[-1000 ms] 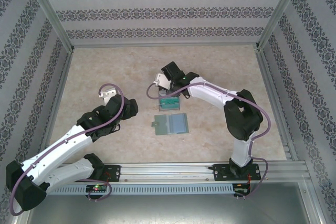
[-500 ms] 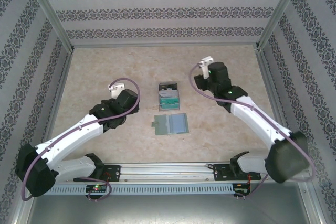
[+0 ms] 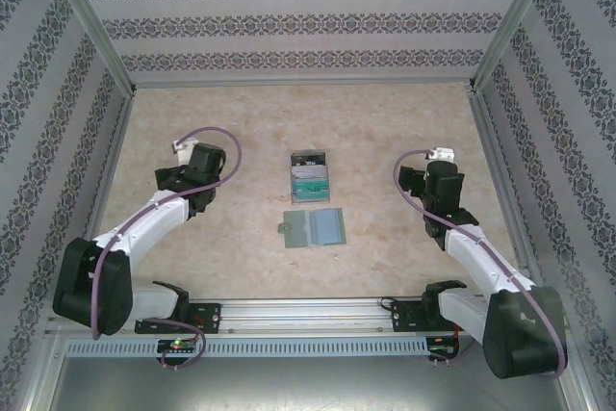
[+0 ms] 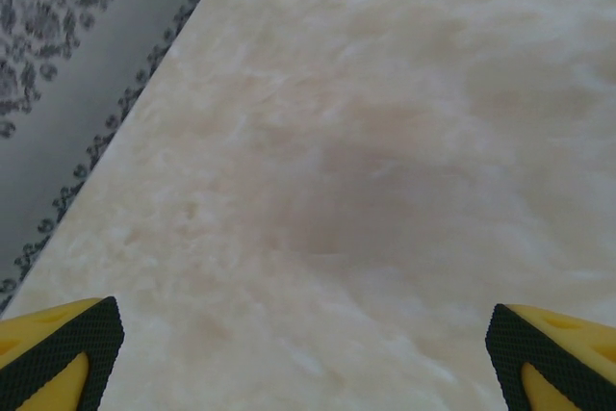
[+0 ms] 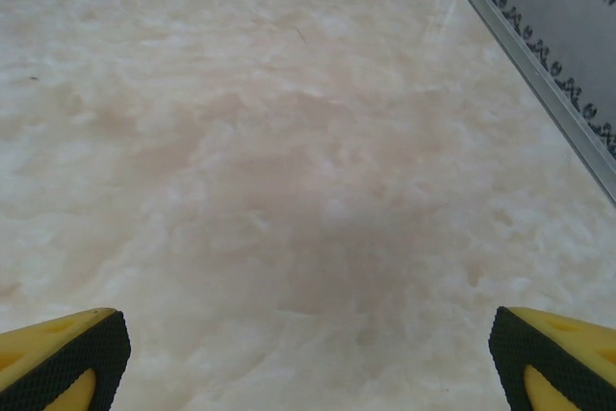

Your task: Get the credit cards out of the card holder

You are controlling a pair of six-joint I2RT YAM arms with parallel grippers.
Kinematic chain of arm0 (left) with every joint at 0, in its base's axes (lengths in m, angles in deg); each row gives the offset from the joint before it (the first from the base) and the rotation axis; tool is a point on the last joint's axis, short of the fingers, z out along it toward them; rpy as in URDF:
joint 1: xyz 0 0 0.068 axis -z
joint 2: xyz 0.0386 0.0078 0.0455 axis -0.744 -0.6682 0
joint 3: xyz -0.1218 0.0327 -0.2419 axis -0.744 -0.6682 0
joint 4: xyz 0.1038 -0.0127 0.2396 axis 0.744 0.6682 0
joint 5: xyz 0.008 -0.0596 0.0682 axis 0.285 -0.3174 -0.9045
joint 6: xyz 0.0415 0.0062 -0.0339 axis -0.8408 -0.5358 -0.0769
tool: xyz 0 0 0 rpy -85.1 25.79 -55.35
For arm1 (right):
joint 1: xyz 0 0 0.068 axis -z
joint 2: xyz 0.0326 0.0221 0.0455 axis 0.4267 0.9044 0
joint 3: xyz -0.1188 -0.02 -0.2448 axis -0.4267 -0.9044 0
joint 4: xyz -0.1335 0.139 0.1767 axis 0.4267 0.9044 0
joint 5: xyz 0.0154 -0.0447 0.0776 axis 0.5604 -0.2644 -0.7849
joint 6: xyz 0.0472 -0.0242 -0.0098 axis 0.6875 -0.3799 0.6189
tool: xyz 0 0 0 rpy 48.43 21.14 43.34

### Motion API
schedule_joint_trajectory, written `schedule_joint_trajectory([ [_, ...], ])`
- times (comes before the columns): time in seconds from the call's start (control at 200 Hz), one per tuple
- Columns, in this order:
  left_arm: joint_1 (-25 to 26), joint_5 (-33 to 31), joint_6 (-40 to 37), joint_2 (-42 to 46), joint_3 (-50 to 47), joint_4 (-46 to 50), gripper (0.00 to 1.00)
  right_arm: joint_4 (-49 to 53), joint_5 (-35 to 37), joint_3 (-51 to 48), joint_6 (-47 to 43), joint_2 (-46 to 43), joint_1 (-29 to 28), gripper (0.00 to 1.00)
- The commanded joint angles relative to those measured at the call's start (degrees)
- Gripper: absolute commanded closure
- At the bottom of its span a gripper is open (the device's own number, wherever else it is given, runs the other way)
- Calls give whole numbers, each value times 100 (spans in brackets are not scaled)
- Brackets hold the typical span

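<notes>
A: Fingers first. State?

B: The left fingers point(image 4: 58, 353) are seen spread to the frame edges, released, with only bare bench point(image 4: 346, 170) between them. The same is noted for the right fingers point(image 5: 63, 353): wide apart, nothing gripped.

A: Why are the arms placed like that?

B: Each is set out to its own side of the bench, well apart from the task's things. It is judged that the middle is being left unobstructed, with no grasp in hand.

A: Where are the credit cards point(image 3: 309, 178)?

B: They are stacked mid-bench, flat, just beyond the card holder point(image 3: 318, 228) on its far side. A thin strip of bench is seen between the two, so no touching.

A: Why a stack there?

B: It is probably a drop spot kept close to the holder. The cards being outside it suggests the removal is largely done.

A: Look of the cards?

B: A teal face with pale bands is visible and a dark grey edge at the far end. How many cards are in the stack cannot be told.

A: And the holder?

B: Grey-green, laid open flat as two panels, side tab point(image 3: 282, 230) on the left. The sleeves point(image 3: 327, 226) look pale and glossy. Whether any card remains inside is too small to tell.
</notes>
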Motion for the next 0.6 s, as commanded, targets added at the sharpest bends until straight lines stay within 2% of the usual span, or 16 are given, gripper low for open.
schedule_joint_trajectory([
  [0.0,-581,699,-377,-102,-255,-1123,1,-915,255,34,27,485,169,2],
  [0.1,-839,1008,-908,-310,-555,-2271,1,-1582,284,86,18,1225,231,2],
  [0.165,-977,1000,-994,-652,-581,-2595,1,-1930,175,168,-74,1638,246,2],
  [0.21,-1045,996,-1045,-814,-695,-2923,1,-1867,170,319,-99,1774,251,2],
  [0.37,-1163,1303,-1310,-1065,-1215,-4493,1,-2770,25,173,-321,2103,289,2],
  [0.425,-1215,1675,-1397,-1181,-1365,-4873,0,-3302,-151,3,-381,2271,317,2],
  [0.595,-1241,2492,-1697,-1184,-1797,-5692,1,-3929,-814,-294,-559,2426,352,2],
])
